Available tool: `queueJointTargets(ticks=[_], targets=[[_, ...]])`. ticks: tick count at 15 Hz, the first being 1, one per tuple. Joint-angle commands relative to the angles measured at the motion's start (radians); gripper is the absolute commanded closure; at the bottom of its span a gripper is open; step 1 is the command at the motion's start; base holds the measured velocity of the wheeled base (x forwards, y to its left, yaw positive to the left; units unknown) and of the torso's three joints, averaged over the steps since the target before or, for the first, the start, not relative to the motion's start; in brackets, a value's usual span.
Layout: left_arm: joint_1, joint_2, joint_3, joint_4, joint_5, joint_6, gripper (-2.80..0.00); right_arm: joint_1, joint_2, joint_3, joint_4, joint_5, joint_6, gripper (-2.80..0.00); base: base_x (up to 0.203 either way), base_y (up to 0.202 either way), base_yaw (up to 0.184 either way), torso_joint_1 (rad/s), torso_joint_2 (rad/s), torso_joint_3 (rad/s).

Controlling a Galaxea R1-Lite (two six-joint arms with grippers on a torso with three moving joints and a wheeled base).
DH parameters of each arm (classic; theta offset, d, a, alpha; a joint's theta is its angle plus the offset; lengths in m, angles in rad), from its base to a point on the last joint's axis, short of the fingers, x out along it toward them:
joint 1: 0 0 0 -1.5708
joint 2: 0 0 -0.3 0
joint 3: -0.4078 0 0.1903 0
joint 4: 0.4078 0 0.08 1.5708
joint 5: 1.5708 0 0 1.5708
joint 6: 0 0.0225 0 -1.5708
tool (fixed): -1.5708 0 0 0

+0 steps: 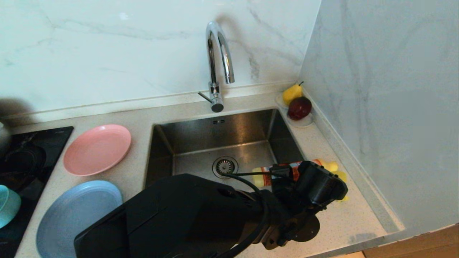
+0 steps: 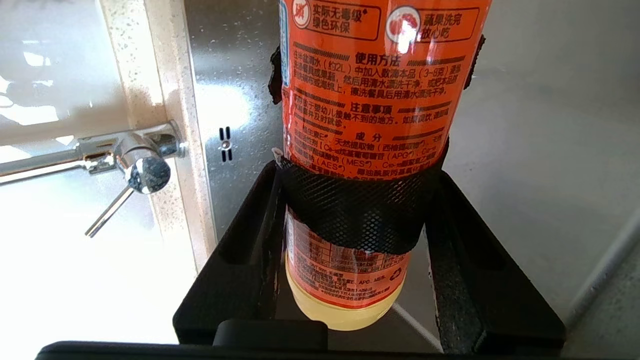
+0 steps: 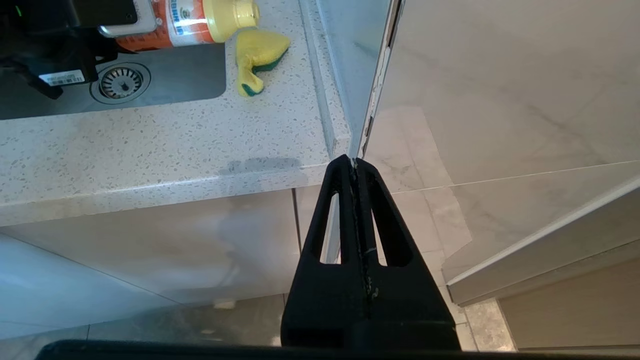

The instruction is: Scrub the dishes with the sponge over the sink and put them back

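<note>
My left gripper (image 1: 287, 175) reaches across the sink (image 1: 233, 132) and is shut on an orange dish-soap bottle (image 2: 370, 100), held on its side with its yellow cap (image 1: 332, 166) towards the right counter. The yellow sponge (image 3: 257, 52) with its green layer lies on that counter just beyond the cap, mostly hidden behind the gripper in the head view. Left of the sink lie the pink plate (image 1: 96, 148) and the light-blue plate (image 1: 77, 215). The teal bowl (image 1: 7, 206) sits at the far left edge. My right gripper (image 3: 352, 162) is shut, parked below the counter's front edge.
A curved chrome tap (image 1: 219, 53) rises behind the sink. A white saucer (image 1: 304, 122) with a yellow pear (image 1: 292, 93) and a dark red apple (image 1: 299, 107) stands in the back right corner. A black hob (image 1: 25, 154) lies at the far left. A marble wall closes the right side.
</note>
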Motion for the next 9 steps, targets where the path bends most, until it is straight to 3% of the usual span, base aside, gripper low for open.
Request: queueJointTargets(ticks=[1, 5, 9], targets=[[-0.001, 0.025, -0.042, -0.001, 0.006, 0.004, 0.0, 0.0, 0.0, 0.0, 0.0, 0.0, 0.0, 0.0, 0.0, 0.0, 0.0, 0.0, 0.0, 0.0], [-0.001, 0.079, -0.125, 0.0, 0.031, 0.005, 0.0, 0.0, 0.0, 0.0, -0.001, 0.0, 0.0, 0.0, 0.0, 0.0, 0.0, 0.0, 0.0, 0.0], [0.0, 0.098, -0.133, 0.002, 0.073, 0.014, 0.0, 0.0, 0.0, 0.0, -0.001, 0.0, 0.0, 0.0, 0.0, 0.0, 0.0, 0.0, 0.0, 0.0]])
